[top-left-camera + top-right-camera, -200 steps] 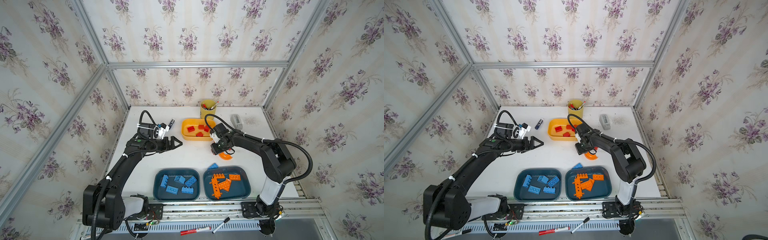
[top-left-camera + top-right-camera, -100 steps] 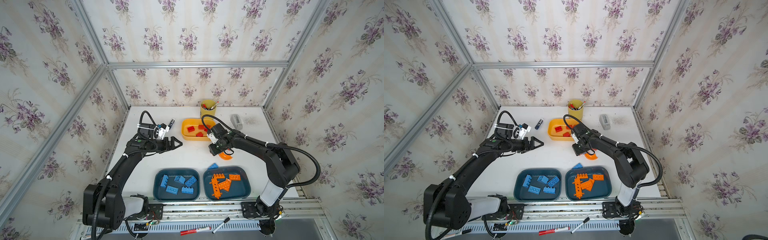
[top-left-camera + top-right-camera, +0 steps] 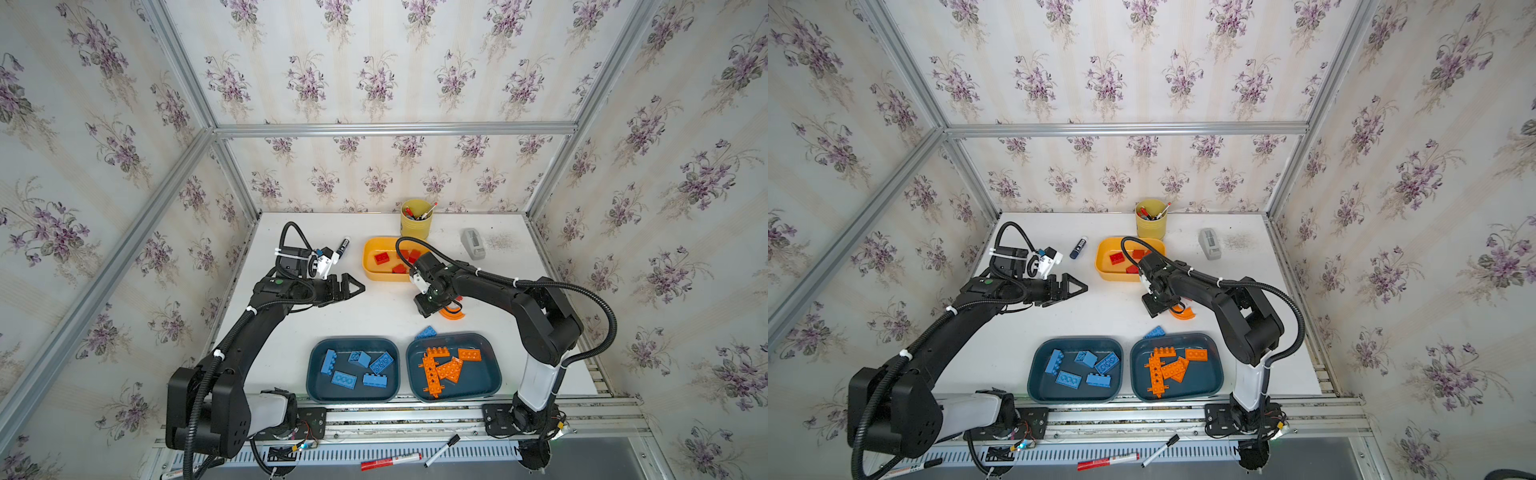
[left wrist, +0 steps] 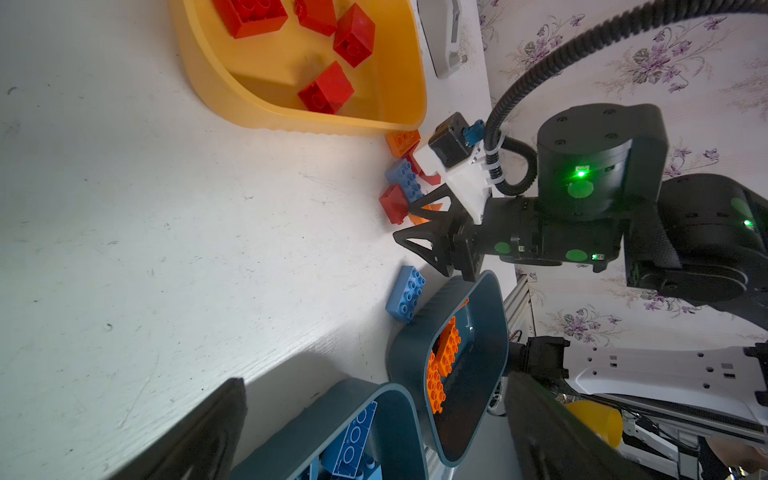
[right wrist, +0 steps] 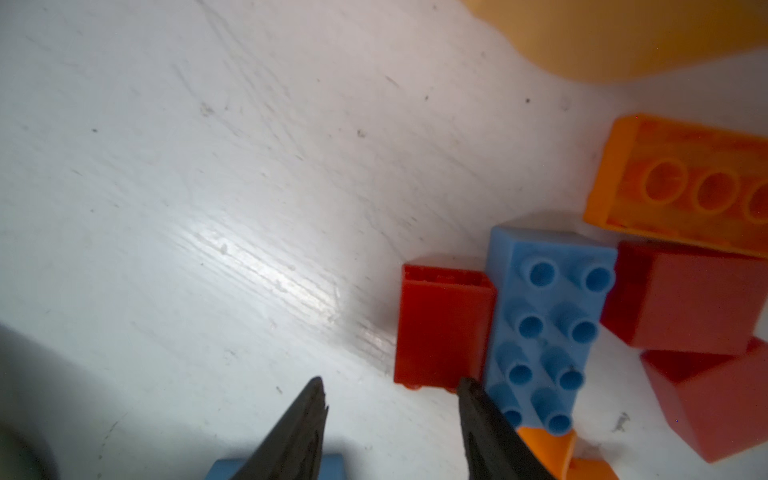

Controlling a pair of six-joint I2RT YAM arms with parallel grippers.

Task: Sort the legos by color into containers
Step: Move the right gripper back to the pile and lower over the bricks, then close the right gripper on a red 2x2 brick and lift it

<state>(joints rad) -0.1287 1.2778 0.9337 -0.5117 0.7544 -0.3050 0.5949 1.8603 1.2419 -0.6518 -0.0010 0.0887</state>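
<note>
The white table (image 3: 374, 316) holds three tubs. The yellow tub (image 3: 368, 268) at the back has red bricks in it. The left teal tub (image 3: 312, 374) has blue bricks and the right teal tub (image 3: 497, 374) has orange ones. A yellow cup of pens (image 3: 415, 227) stands behind the yellow tub. The left gripper (image 3: 354, 286) is spread wide and holds nothing. The right gripper (image 5: 392, 395) is parted and holds nothing. It points down just beside a loose red brick (image 5: 440, 328). That brick touches a blue brick (image 5: 548, 324). A curved orange piece (image 3: 453, 316) lies near.

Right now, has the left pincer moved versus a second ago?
No. The left pincer stays open, in the same spot beside the yellow tub in both top views.
</note>
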